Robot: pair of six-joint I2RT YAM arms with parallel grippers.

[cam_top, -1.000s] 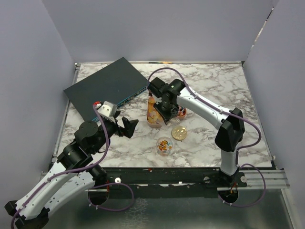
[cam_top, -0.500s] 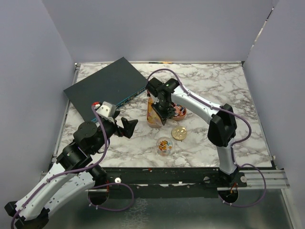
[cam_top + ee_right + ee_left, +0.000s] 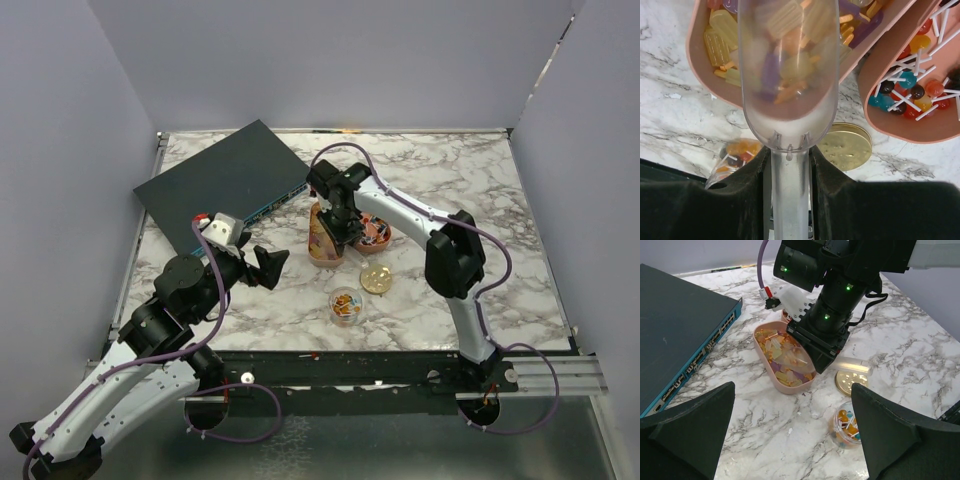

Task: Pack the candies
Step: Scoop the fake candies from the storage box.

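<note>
My right gripper [image 3: 788, 167] is shut on the handle of a clear plastic scoop [image 3: 785, 75], whose bowl lies over a peach tray [image 3: 696, 55] of orange-yellow and purple candies [image 3: 722, 35]; some candies show through the bowl. In the top view it [image 3: 338, 225] hovers at that tray [image 3: 320, 250]. A second peach tray [image 3: 890, 127] holds red, blue and white lollipop candies [image 3: 910, 92]. A small clear jar [image 3: 346, 305] with some candies stands nearer, beside a gold lid [image 3: 376, 278]. My left gripper [image 3: 270, 265] is open and empty, left of the jar [image 3: 847, 422].
A dark network switch [image 3: 225, 185] lies at the back left, close to the trays. The right arm's body [image 3: 835, 305] leans over the tray [image 3: 790, 385]. Grey walls enclose the marble table [image 3: 470, 200].
The right arm has swung its elbow left and turned the scoop over the candy tray. The left arm has barely moved.
</note>
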